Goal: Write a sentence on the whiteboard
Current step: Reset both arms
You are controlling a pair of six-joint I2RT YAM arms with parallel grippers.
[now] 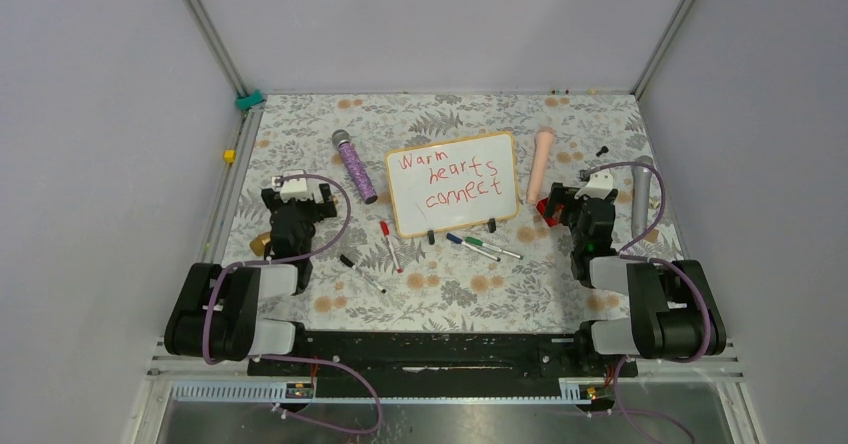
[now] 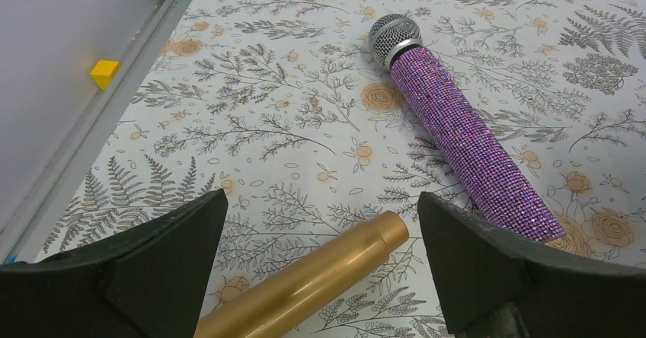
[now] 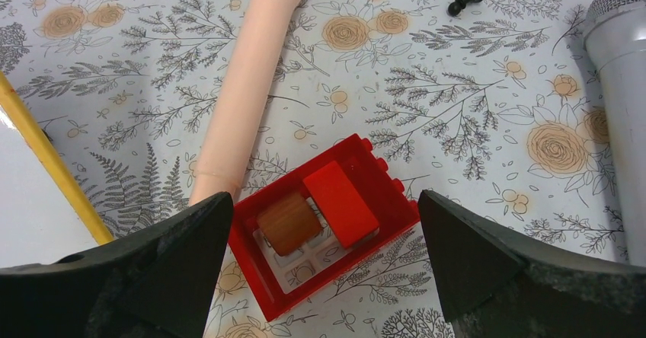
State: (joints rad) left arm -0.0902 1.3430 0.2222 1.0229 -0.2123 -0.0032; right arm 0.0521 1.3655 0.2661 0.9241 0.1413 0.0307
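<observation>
The left fingers [image 2: 167,262] stand wide apart, low over the counter [image 1: 450,294], with a gold tube [image 2: 305,277] lying between them and a purple glitter microphone [image 2: 465,132] just beyond. The right fingers [image 3: 160,262], equally wide, hang over a red brick box [image 3: 259,273] that holds a wooden cylinder [image 3: 288,222] and a red block [image 3: 340,203]. Both arms are folded, elbows near their bases. Between them, mid-counter, lies the whiteboard [image 1: 500,154]. Its red sentence [image 1: 450,179] reads "Warm hearts connect". Markers [image 1: 480,247] lie scattered along its near edge, and a pink tube [image 3: 240,87] lies beside its right edge.
</observation>
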